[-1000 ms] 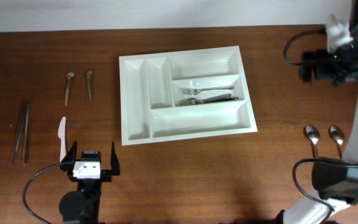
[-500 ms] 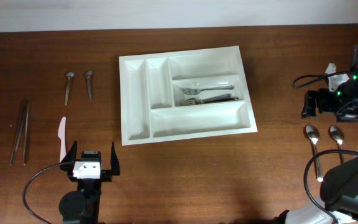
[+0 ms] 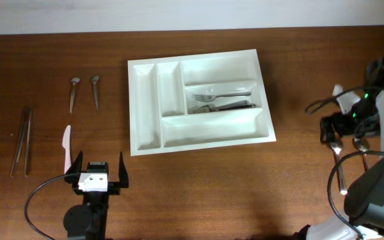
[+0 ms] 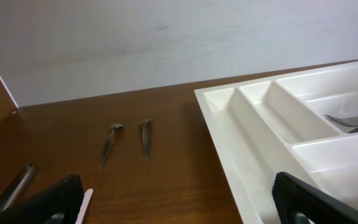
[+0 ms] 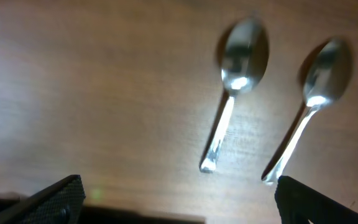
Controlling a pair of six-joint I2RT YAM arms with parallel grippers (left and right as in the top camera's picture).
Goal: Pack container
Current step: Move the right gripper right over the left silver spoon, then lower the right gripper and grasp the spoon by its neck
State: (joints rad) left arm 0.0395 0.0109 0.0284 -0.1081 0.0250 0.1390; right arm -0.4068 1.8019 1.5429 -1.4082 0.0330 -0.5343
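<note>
The container [image 3: 219, 69] lies flat near the middle of the counter [image 3: 199, 193], slightly turned, with its 2 narrow upright compartments on the left side of the overhead view and its 3 long crosswise ones on the right. The middle crosswise compartment holds metal forks [image 3: 222, 101]; at least 2 sets of tines point toward the narrow compartments. The other 4 compartments show only bare white plastic.

The left pincer [image 3: 99, 160] hangs well above the near edge of the counter, well apart from the container's near left corner. It is released, its 2 fingers spread wide with nothing between them. Just beside its left finger lies a white plastic knife [image 3: 66, 147]. Farther left, 2 long dark sticks [image 3: 22, 141] lie side by side, nearly touching. Above the knife, 2 small metal utensils [image 3: 74, 93] lie close together, both well apart from the container.

The right pincer [image 5: 179, 196] hangs over the right end of the counter, far from the container. It too is released: the right wrist view shows its 2 fingers at the lower corners, wide apart and gripping nothing. Below it, 2 metal spoons, one [image 5: 227, 102] beside the other [image 5: 303, 115], lie on the wood, bowls up in that view and handles slanting down to the left, near each other but not touching. That view is blurred, so finer detail on the spoons cannot be told.
</note>
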